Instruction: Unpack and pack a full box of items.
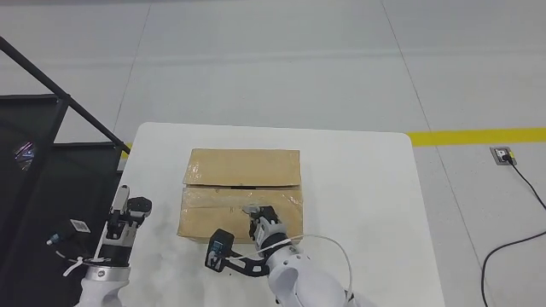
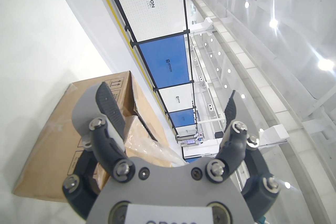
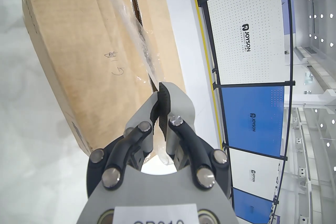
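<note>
we saw a brown cardboard box (image 1: 243, 192) in the middle of the white table (image 1: 367, 188). its two top flaps were folded down, with a dark narrow gap between them.

the right gripper (image 1: 258, 215) was over the near flap of the box, close to this gap. in the right wrist view the right gripper (image 3: 160, 88) had its fingers pressed together, with almost no space between the pads. they were closed on the loose end of a strip of clear tape (image 3: 141, 33). this tape was wrinkled and ran along the edge of the flap of the cardboard box (image 3: 78, 51), partly lifted from the cardboard.

the left gripper (image 1: 128, 198) was near the left edge of the table, beside the box and apart from it. in the left wrist view the left gripper (image 2: 168, 93) had its fingers spread wide and nothing was between them. behind one finger we saw the side of the cardboard box (image 2: 52, 130), with some crumpled clear tape (image 2: 162, 154) on its top.

on the grey floor there was a yellow line (image 1: 478, 136) on the right of the table, and a wall-type socket (image 1: 502, 155) with a black cable (image 1: 512, 247). a black frame (image 1: 51, 94) stood on the left.
</note>
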Tool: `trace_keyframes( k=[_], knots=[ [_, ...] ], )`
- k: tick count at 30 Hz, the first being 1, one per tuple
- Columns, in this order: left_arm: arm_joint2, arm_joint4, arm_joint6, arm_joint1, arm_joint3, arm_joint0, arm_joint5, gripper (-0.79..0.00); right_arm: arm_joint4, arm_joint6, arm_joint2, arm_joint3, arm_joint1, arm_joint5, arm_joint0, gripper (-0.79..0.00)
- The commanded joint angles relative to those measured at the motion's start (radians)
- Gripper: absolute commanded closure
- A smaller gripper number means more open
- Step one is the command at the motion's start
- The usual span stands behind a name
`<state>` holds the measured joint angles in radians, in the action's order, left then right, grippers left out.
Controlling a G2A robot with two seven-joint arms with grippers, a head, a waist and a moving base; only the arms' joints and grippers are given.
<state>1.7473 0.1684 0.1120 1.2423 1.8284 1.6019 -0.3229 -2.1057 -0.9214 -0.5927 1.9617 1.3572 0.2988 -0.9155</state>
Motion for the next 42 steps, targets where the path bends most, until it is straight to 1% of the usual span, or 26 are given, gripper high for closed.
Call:
trace_keyframes(
  k=[1,4,10,12,17,22,27,31,35,39,42],
  knots=[
    [0.003,-0.007,0.021,-0.001,0.002,-0.008,-0.001,-0.785,0.0,0.0,0.0,0.0,0.0,0.0,0.0,0.0],
    [0.009,-0.004,0.059,-0.004,0.002,-0.027,0.011,-0.785,-0.036,0.065,-0.013,-0.016,-0.002,-0.006,-0.016,0.0],
    [0.007,-0.001,0.131,-0.009,-0.009,-0.055,0.045,-0.785,-0.183,0.085,0.024,-0.014,0.015,0.011,-0.001,0.0],
    [0.006,-0.002,0.152,-0.01,-0.014,-0.061,0.049,-0.785,-0.224,0.091,0.042,-0.022,0.025,0.023,0.014,0.0],
    [-0.002,-0.009,0.246,-0.016,-0.019,-0.079,0.035,-0.785,-0.35,0.102,0.092,-0.047,0.054,0.054,0.06,0.0],
    [-0.004,0.039,0.322,-0.021,-0.033,-0.109,0.024,-0.785,-0.445,0.094,0.123,-0.069,0.085,0.046,0.085,0.0],
    [-0.017,0.049,0.385,-0.026,-0.062,-0.145,0.042,-0.785,-0.502,0.076,0.146,-0.092,0.12,0.071,0.1,0.0],
    [-0.035,0.042,0.432,-0.03,-0.097,-0.173,0.052,-0.785,-0.541,0.084,0.152,-0.114,0.144,0.091,0.112,0.0],
    [-0.044,0.057,0.435,-0.031,-0.128,-0.191,0.049,-0.785,-0.606,0.089,0.158,-0.135,0.164,0.094,0.123,0.0],
    [-0.045,0.1,0.421,-0.03,-0.134,-0.188,0.032,-0.785,-0.673,0.09,0.162,-0.157,0.186,0.098,0.135,0.0],
    [-0.041,0.12,0.424,-0.031,-0.133,-0.182,0.033,-0.785,-0.695,0.11,0.162,-0.179,0.204,0.118,0.149,0.0]
  ],
)
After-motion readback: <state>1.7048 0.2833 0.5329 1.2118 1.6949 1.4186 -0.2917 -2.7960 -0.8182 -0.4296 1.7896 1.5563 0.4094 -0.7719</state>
